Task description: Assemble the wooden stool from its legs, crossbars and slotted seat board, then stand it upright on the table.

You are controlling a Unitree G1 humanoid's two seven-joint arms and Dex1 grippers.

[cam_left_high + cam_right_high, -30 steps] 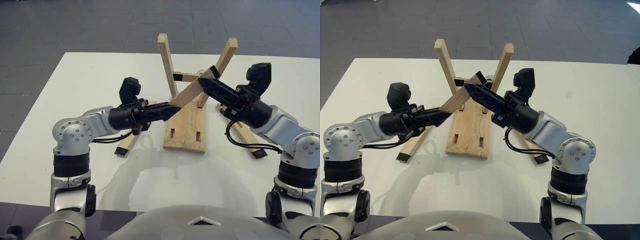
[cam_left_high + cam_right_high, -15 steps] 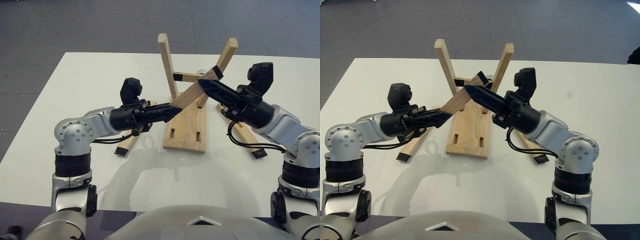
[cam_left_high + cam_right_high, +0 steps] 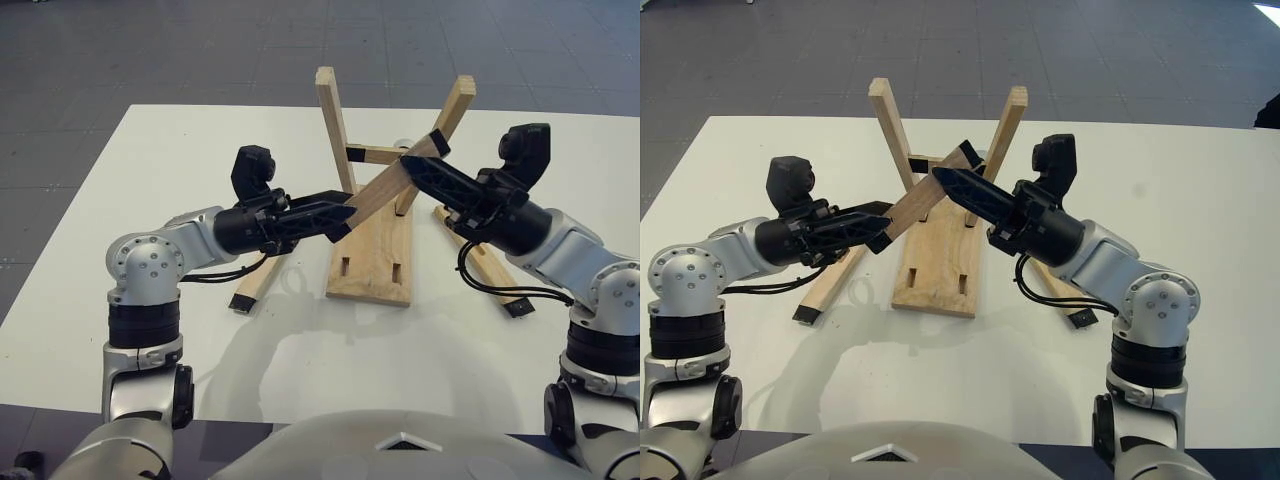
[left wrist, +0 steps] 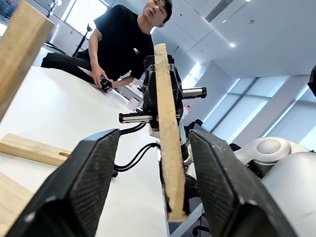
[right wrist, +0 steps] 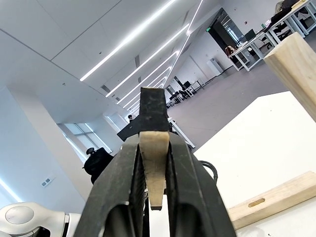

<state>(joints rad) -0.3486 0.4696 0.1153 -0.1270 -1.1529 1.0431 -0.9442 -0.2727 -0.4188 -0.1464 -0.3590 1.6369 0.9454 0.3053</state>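
The slotted seat board [image 3: 365,270] lies flat mid-table. Two legs [image 3: 335,125] [image 3: 448,115] stand in its far end, leaning apart, with a short crossbar [image 3: 372,154] between them. Another crossbar with black ends hangs slanted over the board. My right gripper [image 3: 408,165] is shut on its upper end [image 5: 153,163]. My left gripper [image 3: 343,215] is open around the lower end; in the left wrist view the crossbar [image 4: 168,138] stands between the spread fingers [image 4: 94,182] without touching them.
One loose leg [image 3: 255,285] lies on the white table [image 3: 150,180] left of the board, under my left arm. Another lies to the right, under my right arm. The near part of the table is bare.
My left gripper has let go of the crossbar's lower end and its fingers have spread. The right gripper still holds the crossbar, which has barely moved.
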